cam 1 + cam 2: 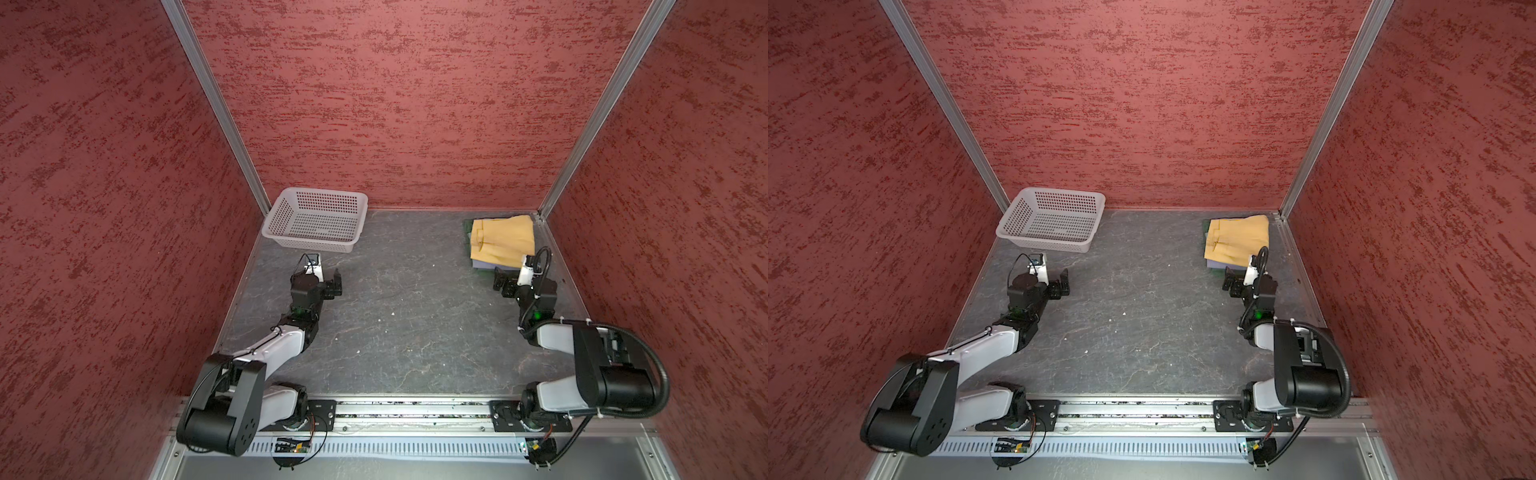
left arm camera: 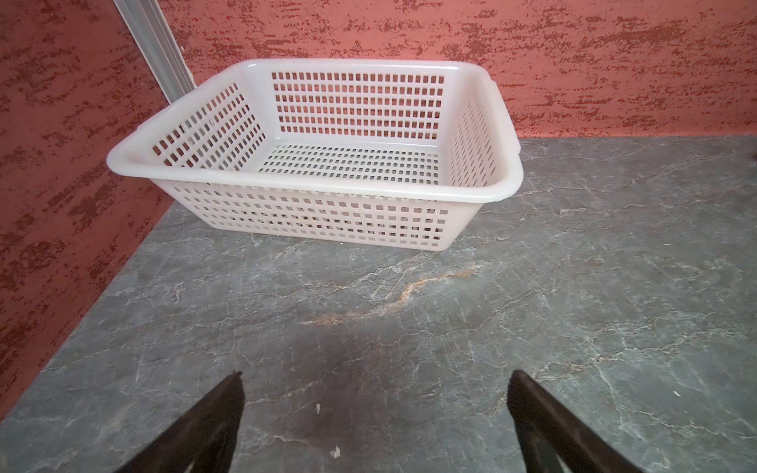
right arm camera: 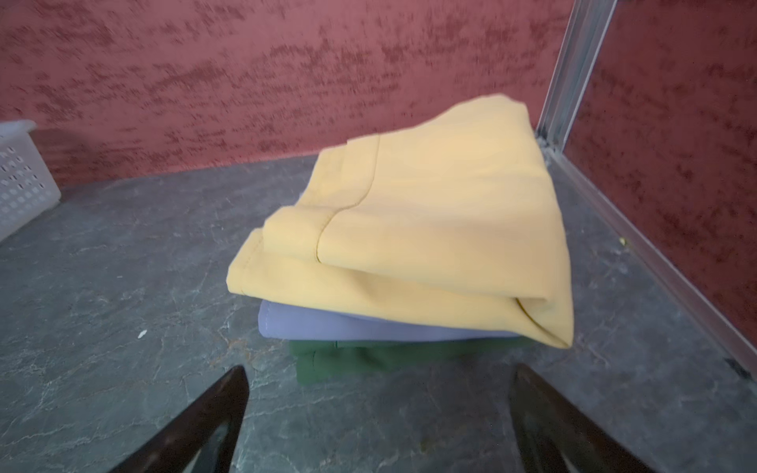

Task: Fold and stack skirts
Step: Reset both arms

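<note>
Three folded skirts lie stacked at the back right corner of the table. The mustard yellow skirt (image 3: 430, 229) is on top, the lavender-grey skirt (image 3: 327, 323) under it, and the dark green skirt (image 3: 368, 360) at the bottom. Both top views show the stack (image 1: 503, 239) (image 1: 1237, 241). My right gripper (image 1: 502, 282) (image 3: 380, 370) hovers open just in front of the stack, apart from it, with nothing between its fingers. My left gripper (image 1: 336, 284) (image 2: 377, 374) is open and empty over bare table in front of the basket.
A white perforated basket (image 1: 316, 192) (image 2: 327, 186) stands empty at the back left corner. Red textured walls enclose the grey marbled table (image 1: 407, 316) on three sides. An aluminium rail runs along the right wall beside the stack.
</note>
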Controlling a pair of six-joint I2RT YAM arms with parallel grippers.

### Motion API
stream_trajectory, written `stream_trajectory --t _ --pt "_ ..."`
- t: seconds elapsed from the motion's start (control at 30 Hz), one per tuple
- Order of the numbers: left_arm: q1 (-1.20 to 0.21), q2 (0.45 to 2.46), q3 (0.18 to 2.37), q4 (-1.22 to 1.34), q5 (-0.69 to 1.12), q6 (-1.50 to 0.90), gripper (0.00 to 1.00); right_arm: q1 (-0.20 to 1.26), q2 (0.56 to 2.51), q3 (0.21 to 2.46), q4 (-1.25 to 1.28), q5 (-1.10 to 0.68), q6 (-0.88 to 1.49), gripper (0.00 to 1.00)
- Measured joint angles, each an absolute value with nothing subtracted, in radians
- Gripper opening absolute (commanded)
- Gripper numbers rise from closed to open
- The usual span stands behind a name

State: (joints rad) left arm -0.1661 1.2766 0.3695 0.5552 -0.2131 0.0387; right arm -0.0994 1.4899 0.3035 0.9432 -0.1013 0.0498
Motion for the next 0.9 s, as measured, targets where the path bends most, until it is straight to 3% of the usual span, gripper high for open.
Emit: stream_trajectory --t 0.23,0.6,0.9 --pt "-0.157 1.465 0.356 0.773 -0.224 0.112 0.99 -0.099 1.545 0.268 1.042 -0.06 0.052 0.99" --pt "-0.041 1.482 0.354 0.895 -0.16 0.052 0.99 -0.091 1.544 0.27 1.082 -0.029 0.052 0.99" --pt "-0.033 1.538 0.335 0.96 -0.109 0.049 0.99 -0.069 1.544 0.272 1.09 -0.016 0.033 0.99"
